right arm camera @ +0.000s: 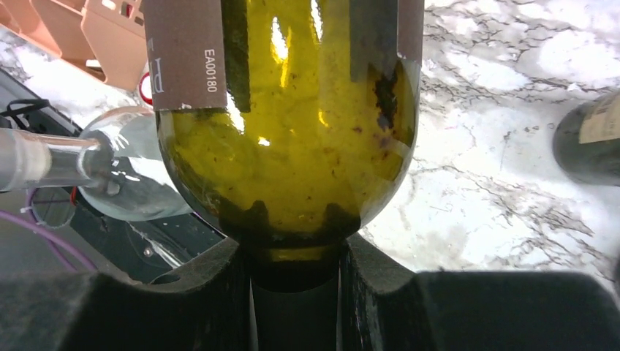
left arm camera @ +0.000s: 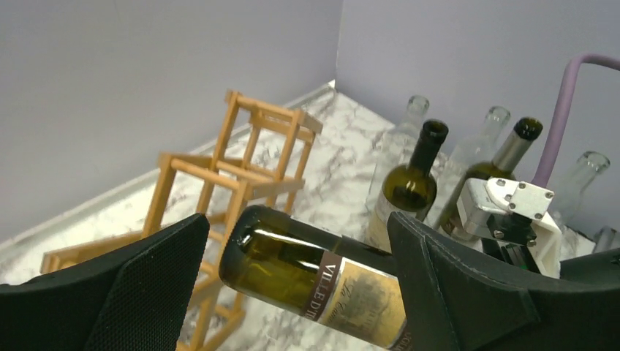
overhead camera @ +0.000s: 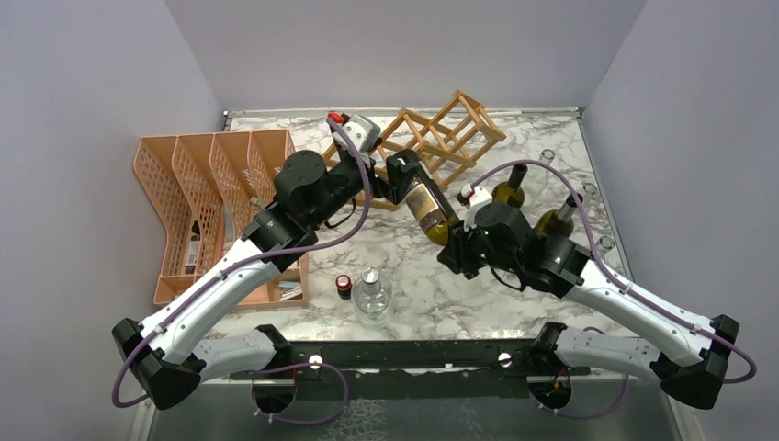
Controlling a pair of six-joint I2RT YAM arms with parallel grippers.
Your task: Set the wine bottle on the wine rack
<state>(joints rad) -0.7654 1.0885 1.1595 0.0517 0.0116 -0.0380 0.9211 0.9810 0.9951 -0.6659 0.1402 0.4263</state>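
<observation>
The wine bottle [overhead camera: 427,209], green glass with a tan label, lies tilted in the air between my two grippers, base toward the wooden lattice wine rack [overhead camera: 441,138]. My right gripper [overhead camera: 457,241] is shut on the bottle's neck; the right wrist view shows the fingers [right arm camera: 373,270] clamped either side of the neck below the bottle's shoulder [right arm camera: 292,146]. My left gripper [overhead camera: 404,179] is open, its jaws wide either side of the bottle's base [left arm camera: 314,274], with a gap showing on the left side. The rack [left arm camera: 241,175] lies just beyond the base.
An orange mesh organiser [overhead camera: 211,202] stands at the left. A clear glass bottle [overhead camera: 372,292] and a small red-capped item [overhead camera: 344,285] stand near the front. Two green bottles [overhead camera: 510,188] [overhead camera: 560,219] and several clear ones [overhead camera: 547,161] stand at the right.
</observation>
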